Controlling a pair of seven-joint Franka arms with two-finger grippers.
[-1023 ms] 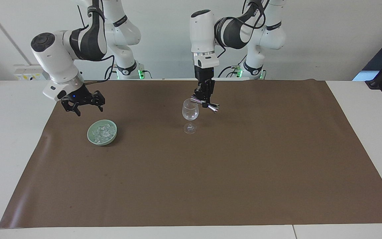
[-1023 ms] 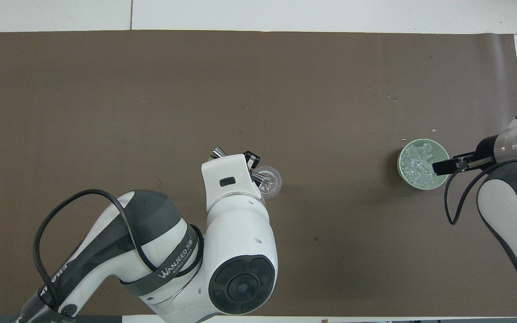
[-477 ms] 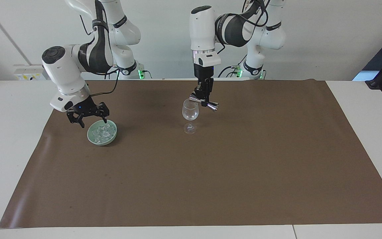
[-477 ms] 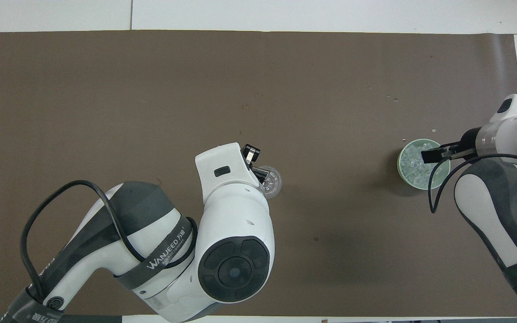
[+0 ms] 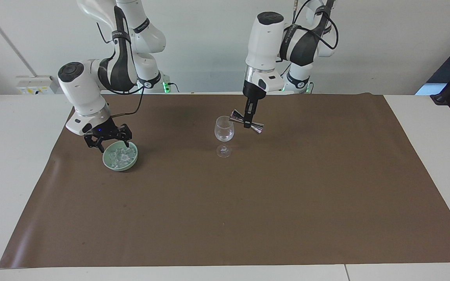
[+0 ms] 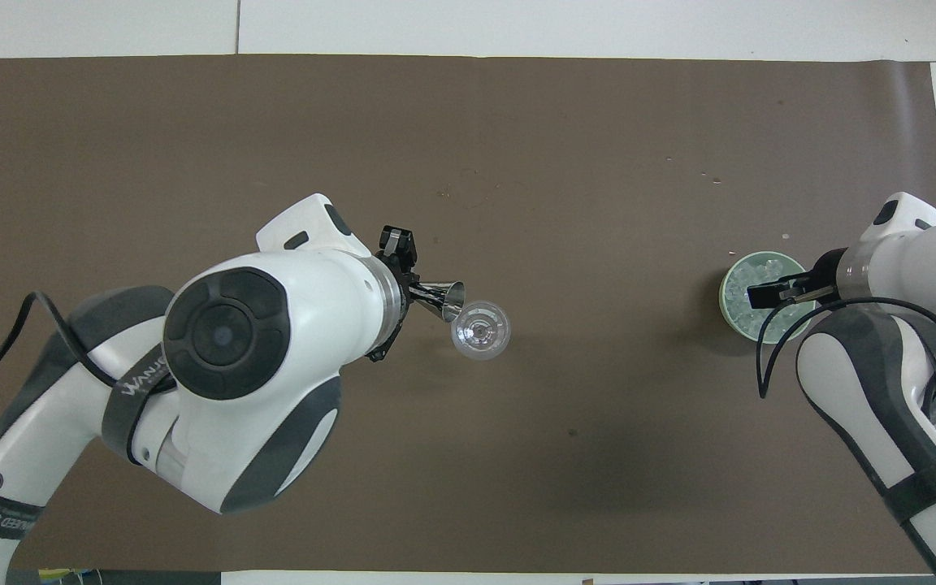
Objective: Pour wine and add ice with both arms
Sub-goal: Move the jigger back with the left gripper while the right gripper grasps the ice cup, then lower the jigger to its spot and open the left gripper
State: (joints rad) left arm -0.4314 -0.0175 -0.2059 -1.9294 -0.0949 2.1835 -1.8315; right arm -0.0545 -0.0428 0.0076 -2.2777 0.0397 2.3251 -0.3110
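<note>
A clear stemmed wine glass stands mid-mat and also shows in the overhead view. My left gripper is shut on a shiny metal jigger, tilted with one end at the glass rim; gripper and jigger also show from overhead. A pale green bowl holds the ice, toward the right arm's end of the table. My right gripper is open, low over the bowl's rim nearer the robots. From overhead it covers part of the bowl and ice.
A brown mat covers most of the white table. A few small specks lie on the mat, farther from the robots than the bowl.
The left arm has turned the jigger so that it tilts at the glass rim. The right gripper has come down over the bowl.
</note>
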